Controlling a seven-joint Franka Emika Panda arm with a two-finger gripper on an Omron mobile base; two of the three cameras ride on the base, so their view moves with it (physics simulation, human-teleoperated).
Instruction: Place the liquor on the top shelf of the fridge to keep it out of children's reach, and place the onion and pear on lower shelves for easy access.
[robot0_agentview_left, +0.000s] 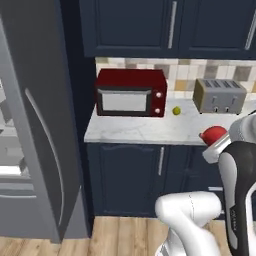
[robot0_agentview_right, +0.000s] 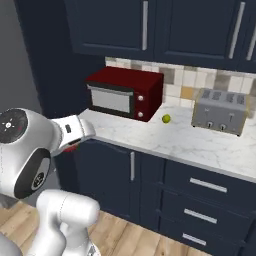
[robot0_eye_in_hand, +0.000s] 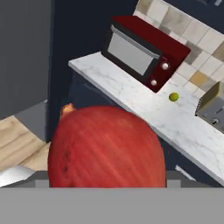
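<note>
The fridge (robot0_agentview_left: 35, 150) stands open well off to my claw's left, its shelves waiting for produce. The claw (robot0_eye_in_hand: 107, 186) has the onion (robot0_eye_in_hand: 107, 146) pinched and lifted clear of the counter (robot0_agentview_left: 145, 131), probably so it can swing across, though its fingertips are hidden. The pear (robot0_eye_in_hand: 173, 96) sits far ahead beside the microwave (robot0_eye_in_hand: 144, 52).

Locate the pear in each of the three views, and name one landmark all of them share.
Left base view: the pear on the counter, between microwave and toaster.
Right base view: mid-counter, right of the microwave.
Hand view: upper right, below the microwave's corner.
Shared landmark: the red microwave.
</note>
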